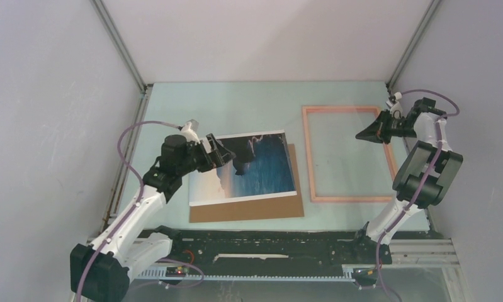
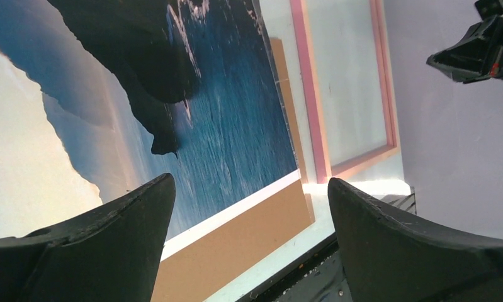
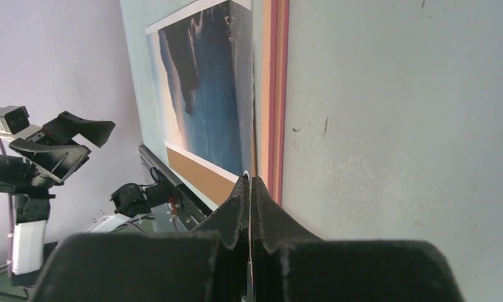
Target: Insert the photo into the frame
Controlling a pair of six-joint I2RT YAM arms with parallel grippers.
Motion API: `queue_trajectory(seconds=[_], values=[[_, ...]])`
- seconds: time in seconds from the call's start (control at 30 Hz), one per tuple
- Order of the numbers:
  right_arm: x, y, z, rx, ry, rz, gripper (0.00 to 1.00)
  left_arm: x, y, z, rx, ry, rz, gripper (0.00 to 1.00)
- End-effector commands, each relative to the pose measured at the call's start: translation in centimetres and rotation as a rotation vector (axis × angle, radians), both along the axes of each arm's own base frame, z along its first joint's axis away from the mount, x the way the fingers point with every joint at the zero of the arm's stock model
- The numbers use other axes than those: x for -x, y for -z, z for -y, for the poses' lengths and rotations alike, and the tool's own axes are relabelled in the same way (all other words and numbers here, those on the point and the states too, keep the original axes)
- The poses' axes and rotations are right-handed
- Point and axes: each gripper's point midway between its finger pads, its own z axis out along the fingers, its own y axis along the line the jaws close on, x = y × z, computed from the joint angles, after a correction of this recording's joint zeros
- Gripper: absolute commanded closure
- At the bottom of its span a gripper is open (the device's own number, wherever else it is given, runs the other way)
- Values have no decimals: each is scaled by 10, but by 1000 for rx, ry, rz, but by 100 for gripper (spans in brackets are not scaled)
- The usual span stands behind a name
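Note:
The photo [image 1: 248,167] of blue sea and dark cliff lies face up, left of the table's middle, on top of a brown sheet. My left gripper [image 1: 222,152] hovers over the photo's left edge, open wide, with nothing between its fingers. In the left wrist view the photo [image 2: 223,126] fills only the left and upper part. The salmon-pink frame [image 1: 307,154] lies flat to the right of the photo, its see-through middle showing the table. My right gripper [image 1: 360,134] is shut above the frame's right half. In the right wrist view its tips [image 3: 250,179] point toward the frame's rail [image 3: 277,94] and the photo [image 3: 204,94].
A plain brown cardboard sheet [image 1: 248,211] lies under the photo and sticks out at its near and right edges. Grey walls enclose the table on the left, back and right. A black rail [image 1: 267,242] runs along the near edge.

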Motion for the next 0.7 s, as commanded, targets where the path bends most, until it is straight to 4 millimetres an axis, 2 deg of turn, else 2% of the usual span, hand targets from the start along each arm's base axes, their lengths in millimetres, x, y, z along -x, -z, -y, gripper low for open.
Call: queue_trajectory(seconds=[0.0,0.17,0.37,0.67], values=[[-5,-8,13,85,3,89,100,-6,-23,12,-9,57,73,2],[-15,-9,30,86,38,95,100,-6,-18,20,15,84,58,3],[-32,-20,49,80,79,133,100,-8,-13,22,13,93,47,3],[-40,-9,65,39,91,105,100,-11,-9,26,14,109,35,3]])
